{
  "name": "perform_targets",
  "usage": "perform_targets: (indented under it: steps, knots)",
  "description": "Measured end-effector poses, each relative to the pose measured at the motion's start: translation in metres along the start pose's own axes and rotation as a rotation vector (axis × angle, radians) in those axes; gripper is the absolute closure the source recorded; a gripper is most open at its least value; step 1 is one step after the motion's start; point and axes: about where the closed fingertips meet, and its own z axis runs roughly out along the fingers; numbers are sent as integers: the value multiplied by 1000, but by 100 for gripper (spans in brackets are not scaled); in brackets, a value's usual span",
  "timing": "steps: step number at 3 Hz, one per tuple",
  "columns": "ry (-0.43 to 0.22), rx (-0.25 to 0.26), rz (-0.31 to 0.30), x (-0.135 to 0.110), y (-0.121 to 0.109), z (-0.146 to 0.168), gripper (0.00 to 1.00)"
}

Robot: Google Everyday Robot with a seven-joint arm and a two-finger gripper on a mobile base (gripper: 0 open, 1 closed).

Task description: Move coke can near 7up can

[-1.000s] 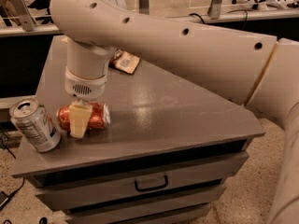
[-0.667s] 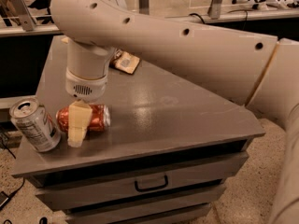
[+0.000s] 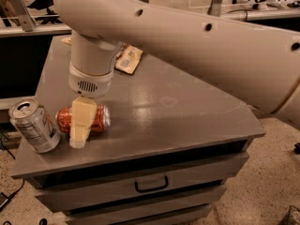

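The red coke can [image 3: 96,118] lies on its side on the grey cabinet top [image 3: 178,111], near the front left. The silver 7up can [image 3: 33,125] stands upright just left of it, a small gap apart, by the front left corner. My gripper [image 3: 79,128] hangs straight down from the wrist [image 3: 90,81] and straddles the coke can. The near finger [image 3: 80,123] stands in front of the can, a little off its side, with its tip a little above the table. The far finger is hidden behind the can. The jaws stand open.
A brown and yellow chip bag [image 3: 129,58] lies flat at the back of the top. My big arm [image 3: 211,46] crosses overhead from the right. Drawers with a handle [image 3: 151,184] are below the front edge. A railing stands behind.
The near finger has moved out toward the front, away from the coke can's side. The wrist has moved up a little and both cans have stayed in place.
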Motion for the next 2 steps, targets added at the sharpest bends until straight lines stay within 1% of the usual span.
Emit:
perform_targets:
  steps: [1, 2]
  knots:
    - [-18, 60, 37, 19, 4, -25, 0]
    - [-18, 60, 36, 19, 4, -25, 0]
